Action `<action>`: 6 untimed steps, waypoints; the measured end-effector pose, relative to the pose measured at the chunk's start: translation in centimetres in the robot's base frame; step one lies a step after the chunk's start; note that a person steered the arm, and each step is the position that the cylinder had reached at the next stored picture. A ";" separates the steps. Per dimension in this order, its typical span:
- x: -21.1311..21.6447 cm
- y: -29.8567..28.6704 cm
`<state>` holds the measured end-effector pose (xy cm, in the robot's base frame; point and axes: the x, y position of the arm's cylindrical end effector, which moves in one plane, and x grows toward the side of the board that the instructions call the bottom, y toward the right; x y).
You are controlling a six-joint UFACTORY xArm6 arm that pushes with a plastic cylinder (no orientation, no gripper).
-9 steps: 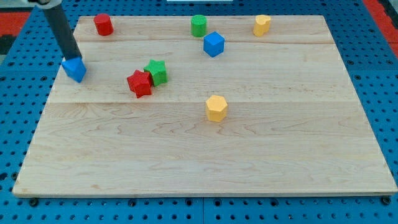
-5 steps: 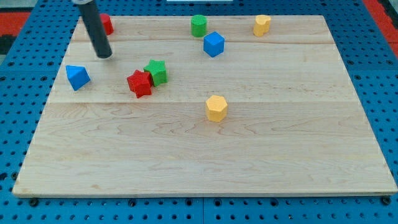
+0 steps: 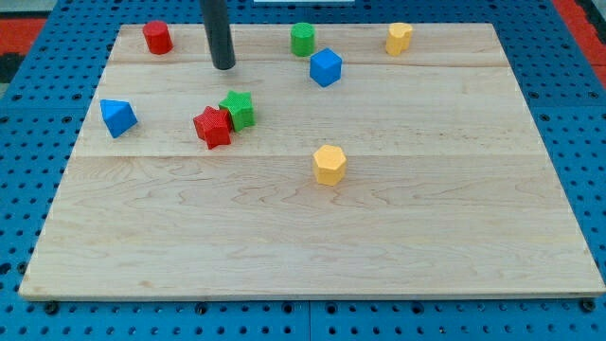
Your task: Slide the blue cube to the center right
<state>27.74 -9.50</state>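
Note:
The blue cube [image 3: 325,67] sits on the wooden board [image 3: 312,237] near the view's top, a little right of the middle. My tip [image 3: 224,67] is on the board to the cube's left, about a hundred pixels away and level with it, touching no block. A second blue block [image 3: 117,116], an angular shape, lies at the view's left edge of the board.
A green cylinder [image 3: 302,39] stands just above-left of the blue cube. A yellow block [image 3: 399,38] is at the top right. A red cylinder [image 3: 157,38] is at the top left. A red star [image 3: 213,127] and a green star [image 3: 238,109] touch below my tip. A yellow hexagonal block [image 3: 329,164] lies mid-board.
My tip left the angular blue block at the left and moved right and up across the board toward the blue cube. No block has moved since the tip left.

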 end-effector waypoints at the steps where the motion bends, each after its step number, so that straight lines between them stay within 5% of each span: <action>1: 0.0 10.5; 3: 1.4 21.4; 5: -1.7 23.3; 6: 4.6 25.1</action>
<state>32.38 15.60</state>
